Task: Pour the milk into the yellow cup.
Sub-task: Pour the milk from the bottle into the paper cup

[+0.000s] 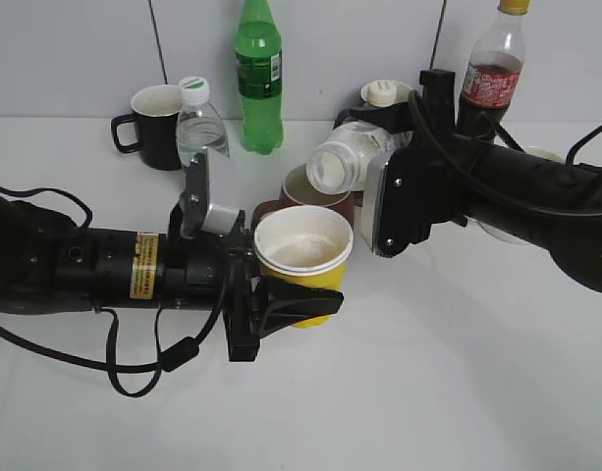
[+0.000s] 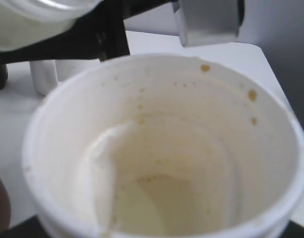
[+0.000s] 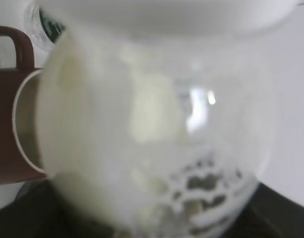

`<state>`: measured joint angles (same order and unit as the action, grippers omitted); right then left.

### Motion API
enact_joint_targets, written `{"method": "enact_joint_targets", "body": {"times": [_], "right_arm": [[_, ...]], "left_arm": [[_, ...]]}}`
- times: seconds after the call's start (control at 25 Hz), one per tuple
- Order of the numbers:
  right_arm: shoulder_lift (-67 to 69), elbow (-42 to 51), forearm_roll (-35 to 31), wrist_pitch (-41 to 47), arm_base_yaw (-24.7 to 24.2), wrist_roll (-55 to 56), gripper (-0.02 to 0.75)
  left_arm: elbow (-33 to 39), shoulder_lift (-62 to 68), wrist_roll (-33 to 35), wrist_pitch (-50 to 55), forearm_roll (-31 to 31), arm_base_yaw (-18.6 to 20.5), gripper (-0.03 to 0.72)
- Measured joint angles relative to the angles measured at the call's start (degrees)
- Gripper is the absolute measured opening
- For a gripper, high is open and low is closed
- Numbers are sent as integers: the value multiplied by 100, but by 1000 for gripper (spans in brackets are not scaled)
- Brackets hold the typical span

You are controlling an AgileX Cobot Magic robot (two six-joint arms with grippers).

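We see the small clear plastic milk bottle (image 1: 348, 157) clamped in the right gripper (image 1: 379, 201) jaws, tipped nearly level, its open neck pointing left and just up-right of the yellow paper cup (image 1: 302, 257). The left gripper (image 1: 281, 299) jaws clamp that cup above the table (image 1: 458, 373); no stream seems to fall yet.

Milk (image 1: 342, 160) above-right of yellow cup (image 1: 302, 249)

Milk bottle (image 1: 346, 160) glossy clear plastic; yellow cup (image 1: 302, 263) matt paper.
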<state>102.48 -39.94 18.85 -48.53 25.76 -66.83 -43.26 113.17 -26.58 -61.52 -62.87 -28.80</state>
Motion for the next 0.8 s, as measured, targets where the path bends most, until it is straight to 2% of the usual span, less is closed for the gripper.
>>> {"method": "enact_joint_targets", "body": {"times": [0.8], "right_arm": [[0,0,-6,-274,0,-695,435]], "left_arm": [[0,0,0,0,-40,0,398]]}}
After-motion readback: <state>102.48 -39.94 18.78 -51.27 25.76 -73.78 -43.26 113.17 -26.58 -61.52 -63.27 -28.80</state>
